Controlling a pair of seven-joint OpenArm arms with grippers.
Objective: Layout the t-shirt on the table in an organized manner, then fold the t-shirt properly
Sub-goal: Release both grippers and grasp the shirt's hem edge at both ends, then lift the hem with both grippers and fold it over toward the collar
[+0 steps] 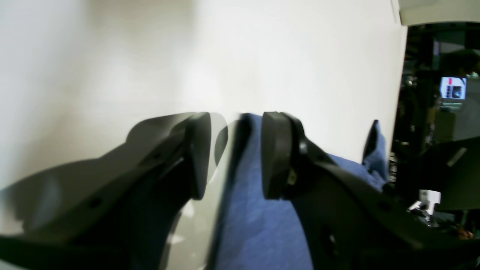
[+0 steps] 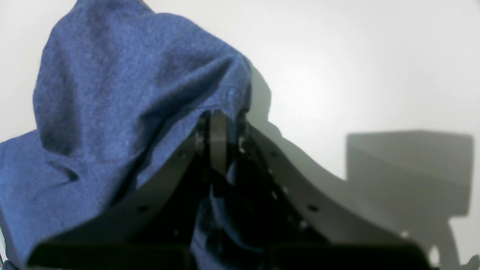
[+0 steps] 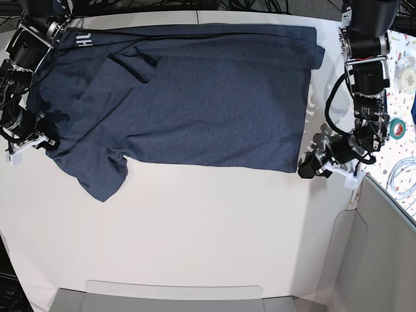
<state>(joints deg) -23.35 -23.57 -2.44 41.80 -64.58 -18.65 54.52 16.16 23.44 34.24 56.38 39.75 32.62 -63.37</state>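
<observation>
The t-shirt (image 3: 195, 97) lies spread over the far half of the table (image 3: 208, 234), its long straight edge running along the table's far rim; the body is mostly flat, with a folded-over flap and some creases toward the base view's left, where a strip of white lettering shows at the far corner; one short sleeve sticks out from the shirt's near edge on that same side, pointing toward the bare near part of the table. The right gripper (image 3: 49, 140) sits at the shirt's edge on the base view's left, beside that sleeve; in the right wrist view its jaws are pressed together on a pinch of the blue cloth (image 2: 123, 97), which rises in a hump over the fingertips and drapes down the side of the gripper (image 2: 221, 131); the white tabletop (image 2: 356, 67) fills the rest of that view, crossed by a blocky shadow. The left gripper (image 3: 307, 168) is at the shirt's opposite end, at its near corner; the left wrist view shows its jaws standing only partly open, holding nothing, with the shirt's edge (image 1: 255, 225) running between and under them on the table (image 1: 131, 56); a small peak of cloth stands up beyond the farther finger, close to the table's edge.
</observation>
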